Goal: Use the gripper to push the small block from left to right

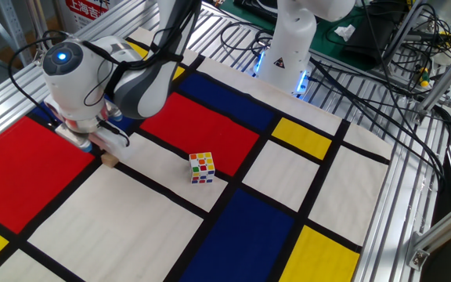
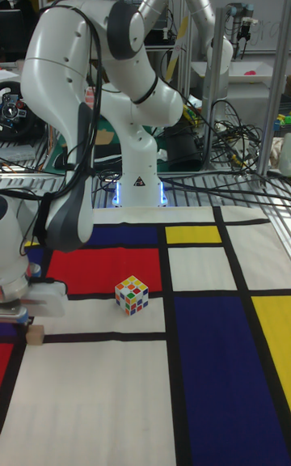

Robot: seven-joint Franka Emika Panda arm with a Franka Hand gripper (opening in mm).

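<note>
The small block (image 1: 110, 161) is a tiny tan wooden cube on the black line between the red and white panels at the left; it also shows in the tall fixed view (image 2: 35, 336). My gripper (image 1: 94, 147) sits low on the mat right against the block's left side, under the white wrist module. Its whitish, blue-accented fingers show as one narrow tip with no gap, shut on nothing. In the tall fixed view the gripper (image 2: 14, 323) is at the left edge, partly cut off.
A multicoloured puzzle cube (image 1: 202, 168) (image 2: 132, 294) stands on a white panel to the right of the block. The arm's white base (image 1: 286, 47) stands at the mat's far edge. Aluminium rails and cables (image 1: 413, 70) surround the mat.
</note>
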